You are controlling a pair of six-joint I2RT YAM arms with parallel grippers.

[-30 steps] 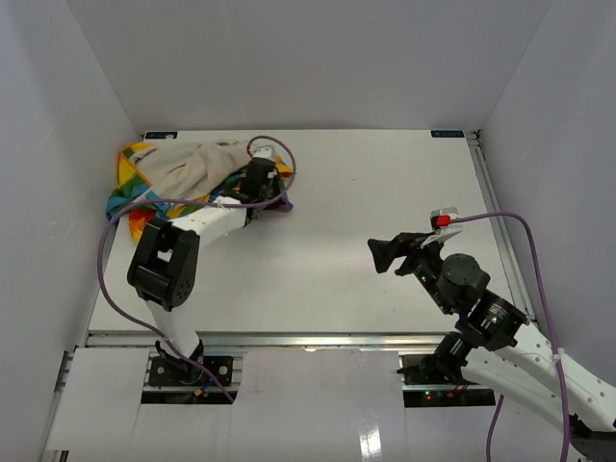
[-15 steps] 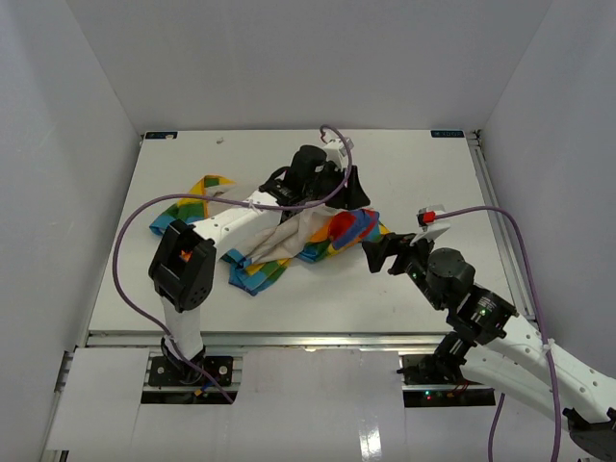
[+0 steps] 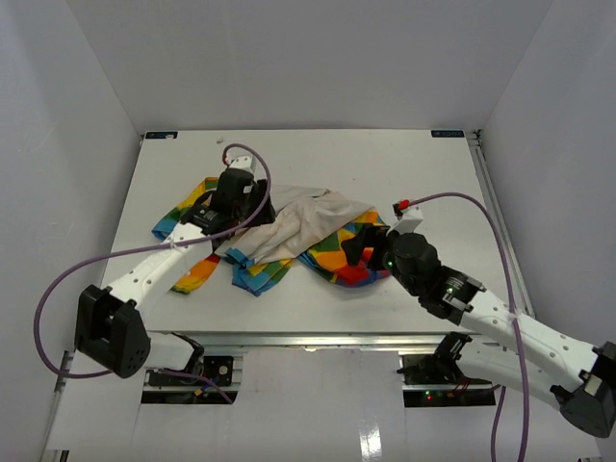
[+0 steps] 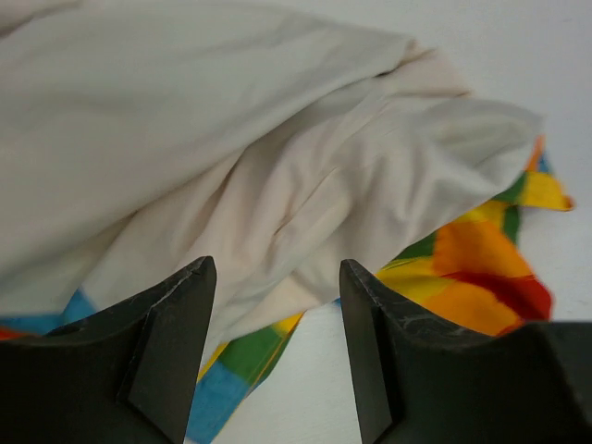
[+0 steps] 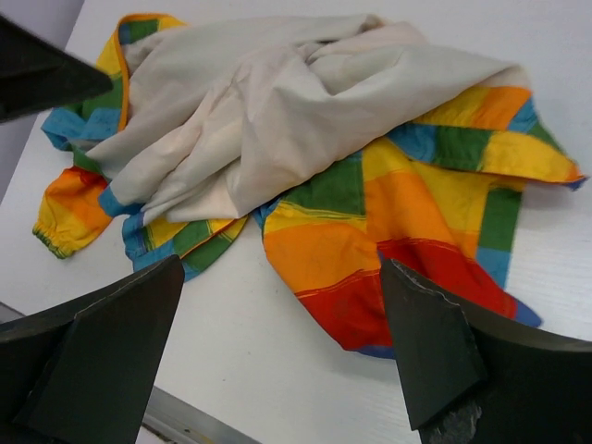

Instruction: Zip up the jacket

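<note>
1. Surface (image 3: 404, 173): qty 1, white, flat, walled on 3 sides.
2. Jacket (image 3: 313, 219): qty 1. Lies crumpled on the surface, left of centre and toward the near half. Cream lining is turned out on top. Rainbow blocks (red, orange, yellow, green, blue) show along the near and right edges, and 1 orange cuff shows at the left-near end. Whether the zip is done up cannot be told.
3. Arms: qty 2. Left arm (image 3: 144, 274) reaches in from the near-left, right arm (image 3: 491, 308) from the near-right. Each carries 1 purple cable.
4. Claws: qty 2.
 - Left claw (image 4: 273, 277): fingers apart, nothing between them, poised over the cream lining at the jacket's left part.
 - Right claw (image 5: 277, 277): fingers wide apart, empty, at the jacket's right edge, facing the red/orange blocks.
</note>
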